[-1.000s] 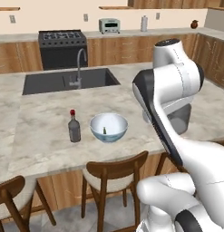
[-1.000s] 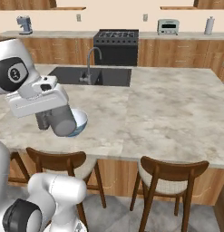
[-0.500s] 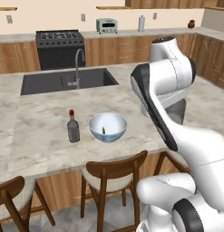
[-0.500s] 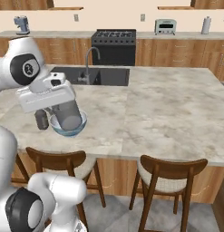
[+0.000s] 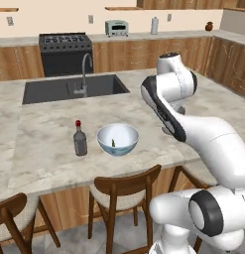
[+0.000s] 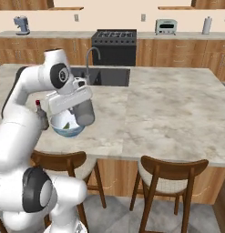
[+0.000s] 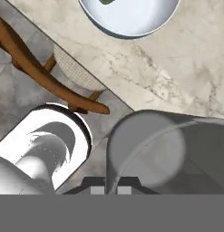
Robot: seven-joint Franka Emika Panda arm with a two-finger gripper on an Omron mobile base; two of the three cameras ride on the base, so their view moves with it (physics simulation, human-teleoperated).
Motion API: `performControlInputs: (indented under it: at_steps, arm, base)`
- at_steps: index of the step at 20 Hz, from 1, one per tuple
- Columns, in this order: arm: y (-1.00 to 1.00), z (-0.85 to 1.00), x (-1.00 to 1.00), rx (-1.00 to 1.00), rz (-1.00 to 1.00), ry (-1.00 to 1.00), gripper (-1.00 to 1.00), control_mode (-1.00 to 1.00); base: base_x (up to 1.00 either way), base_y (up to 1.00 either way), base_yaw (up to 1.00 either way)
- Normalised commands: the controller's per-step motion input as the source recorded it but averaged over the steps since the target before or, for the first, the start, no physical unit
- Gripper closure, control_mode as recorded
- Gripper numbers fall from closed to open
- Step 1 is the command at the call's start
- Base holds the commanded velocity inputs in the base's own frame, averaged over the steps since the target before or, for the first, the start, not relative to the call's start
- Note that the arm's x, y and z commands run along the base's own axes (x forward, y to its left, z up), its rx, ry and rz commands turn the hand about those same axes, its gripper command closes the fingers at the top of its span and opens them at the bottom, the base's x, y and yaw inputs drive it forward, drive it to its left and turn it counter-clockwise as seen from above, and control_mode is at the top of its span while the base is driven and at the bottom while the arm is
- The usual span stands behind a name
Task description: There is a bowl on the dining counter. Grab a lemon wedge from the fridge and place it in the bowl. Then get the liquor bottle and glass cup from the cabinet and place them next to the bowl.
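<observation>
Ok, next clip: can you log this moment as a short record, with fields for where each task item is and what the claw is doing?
bowl: on the dining counter, near its front edge
lemon wedge: inside the bowl
liquor bottle: upright on the counter, just beside the bowl, red cap on
glass cup: off the counter, held in the claw
claw: shut on the glass cup, above the counter by the bowl
left to do: set the cup down next to the bowl

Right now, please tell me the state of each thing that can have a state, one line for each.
glass cup: held in the tool, carried above the dining counter, not yet set down.
bowl: upright on the dining counter, lemon wedge inside.
liquor bottle: standing upright beside the bowl, red cap on.
tap: no water is running.
</observation>
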Motion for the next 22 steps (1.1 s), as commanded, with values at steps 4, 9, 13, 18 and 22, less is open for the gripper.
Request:
performControlInputs:
  at_steps: [4,9,13,18,22]
  arm:
    - [-0.05,-0.61,0.92,0.0,0.42,0.12,1.0,-1.0]
    - [-0.14,-0.52,0.42,0.0,0.33,0.04,1.0,-1.0]
    - [-0.2,-0.58,0.31,0.0,0.25,0.02,1.0,-1.0]
    - [-0.12,-0.54,0.2,0.0,0.2,0.03,1.0,-1.0]
    - [0.0,-0.2,0.4,0.01,0.16,0.0,1.0,-1.0]
  base:
    - [0.0,0.0,0.0]
    - [0.0,0.0,0.0]
    - [0.0,0.0,0.0]
    - [0.0,0.0,0.0]
    - [0.0,0.0,0.0]
